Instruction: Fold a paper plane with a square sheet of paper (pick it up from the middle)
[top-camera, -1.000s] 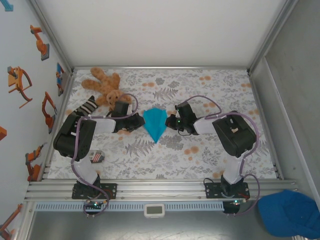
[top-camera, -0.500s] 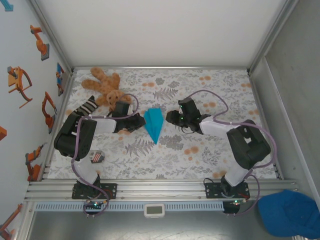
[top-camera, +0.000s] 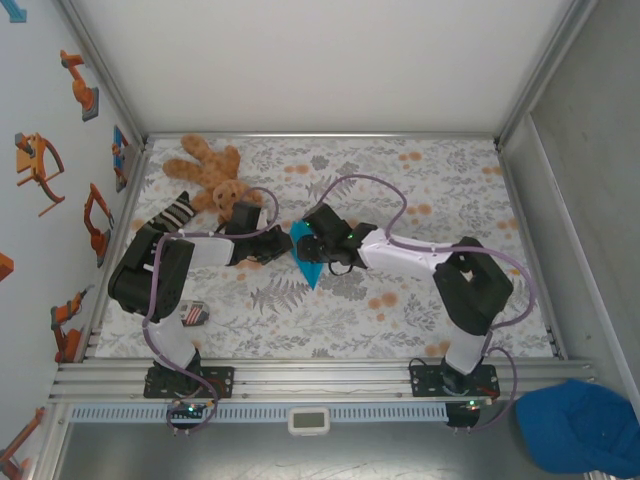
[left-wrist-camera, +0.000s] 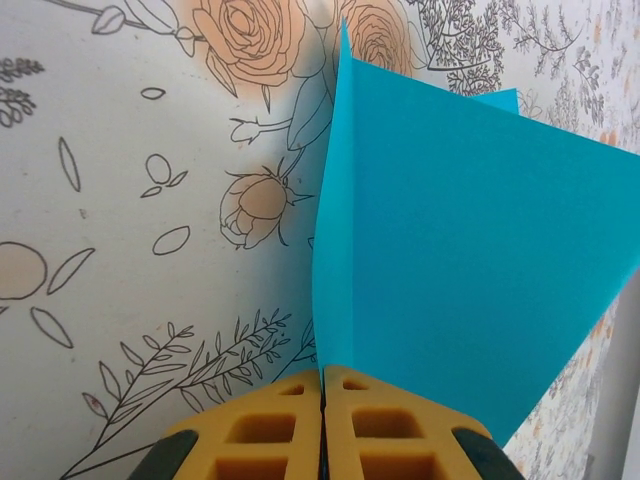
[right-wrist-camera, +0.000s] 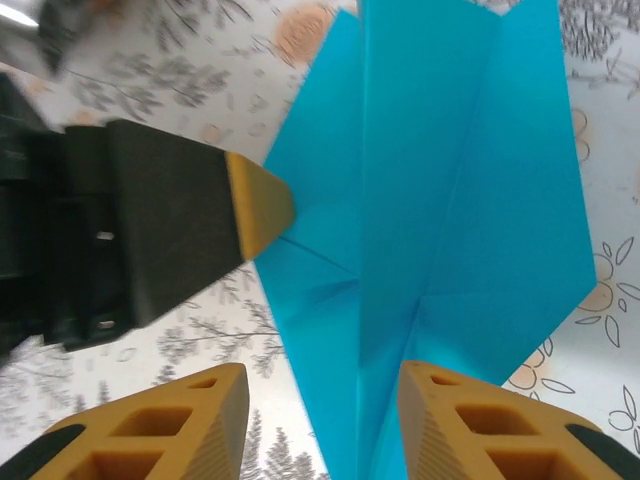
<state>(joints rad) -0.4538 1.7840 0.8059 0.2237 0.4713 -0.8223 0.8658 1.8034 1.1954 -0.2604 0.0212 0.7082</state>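
Now, from above: the paper plane (top-camera: 308, 262) lies midway between the side edges of the table (top-camera: 430, 310), left gripper (top-camera: 280, 243) at its flank, right gripper (top-camera: 318, 243) over it. Left wrist: jaws clamped on the paper's edge. Right wrist: jaws parted astride the crease; close crooked and the fold could skew.

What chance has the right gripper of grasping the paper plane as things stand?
Probably yes: the right gripper is open with the paper plane between its fingers; the left gripper, shut on one edge, leaves room.
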